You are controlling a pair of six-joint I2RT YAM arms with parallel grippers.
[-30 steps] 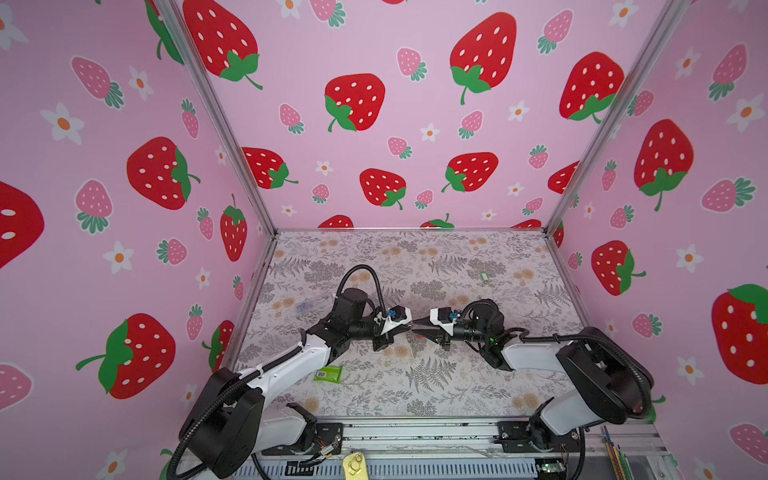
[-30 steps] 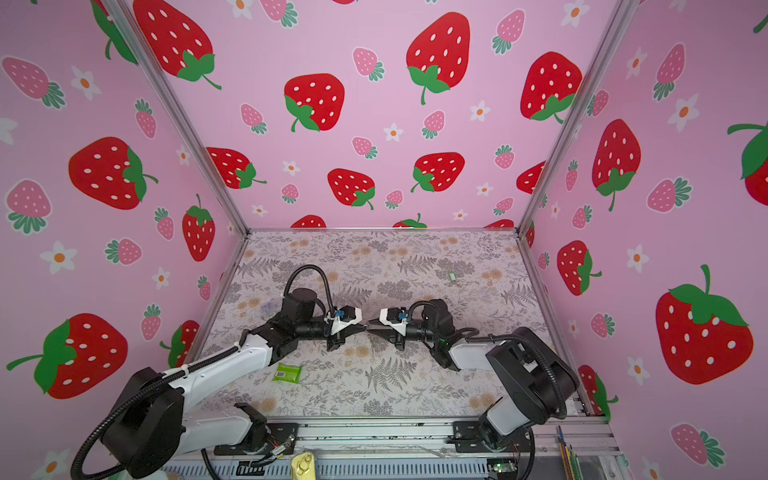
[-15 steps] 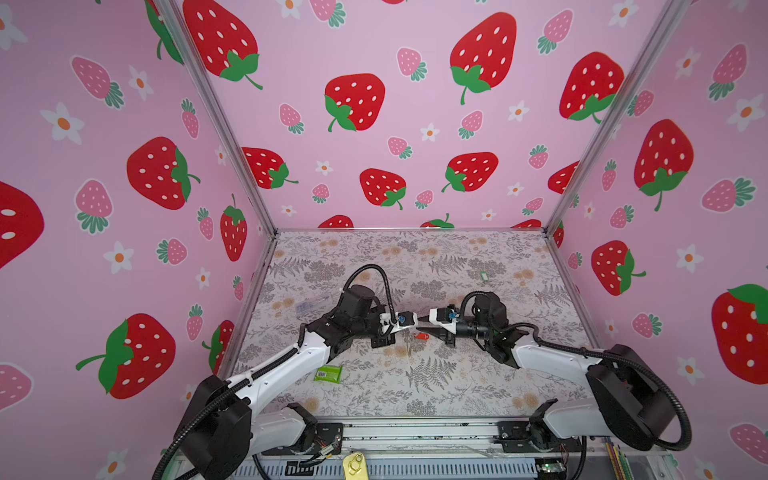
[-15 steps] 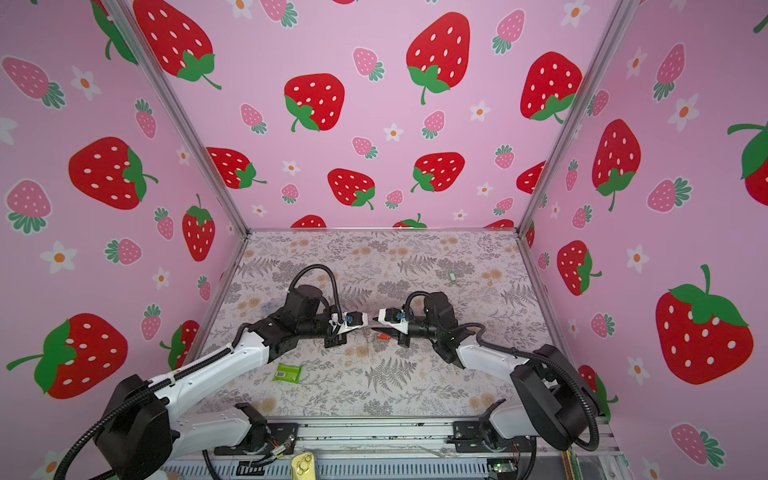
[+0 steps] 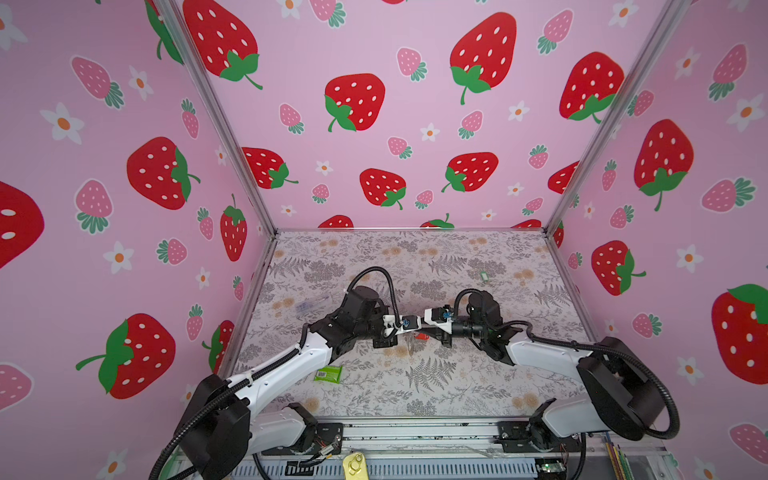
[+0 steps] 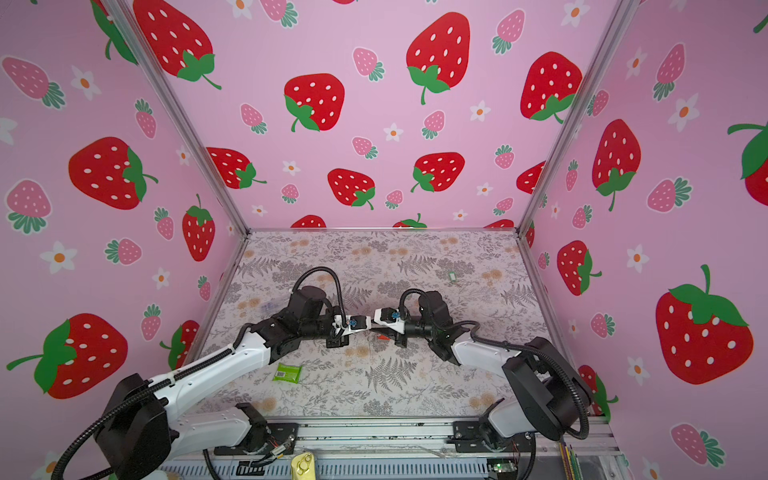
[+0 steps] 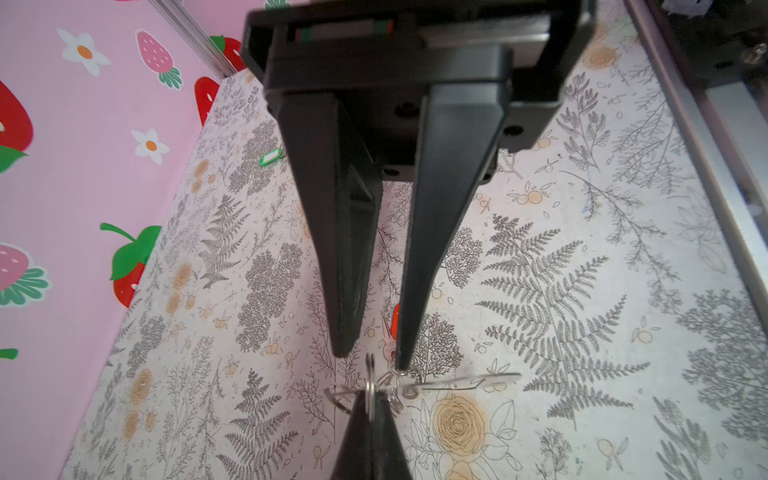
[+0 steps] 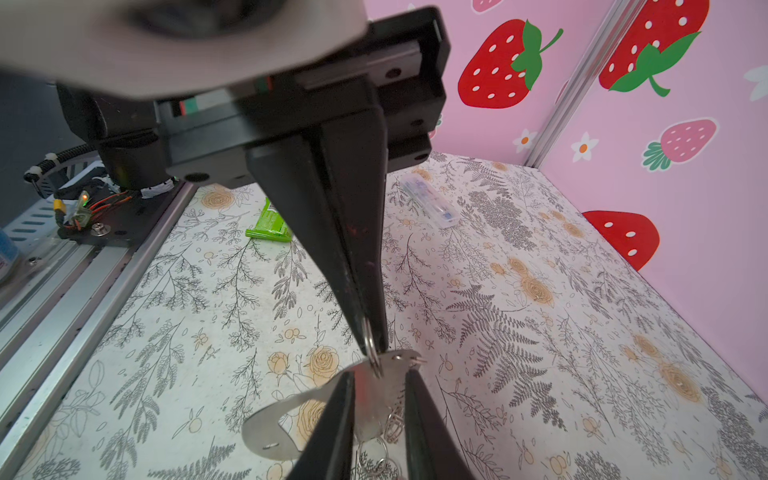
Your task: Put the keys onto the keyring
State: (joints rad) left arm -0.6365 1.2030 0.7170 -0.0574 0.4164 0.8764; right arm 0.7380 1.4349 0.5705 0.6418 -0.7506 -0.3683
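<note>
While the left claw (image 7: 370, 409) pinches shut on a metal ring (image 8: 371, 347) of the keyring (image 8: 384, 390) above the middle of the worktop (image 5: 436, 386), we see the right claw (image 7: 371, 359) facing it, jaws narrowly apart about the strap (image 8: 282, 411), the red-orange key (image 7: 395, 320) lying well below it. Far back lies the green key (image 5: 483, 275).

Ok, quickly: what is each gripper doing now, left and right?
Left gripper: closed, holding a metal ring on the keyring.
Right gripper: open, gripping nothing visible; red key on the table below.
</note>
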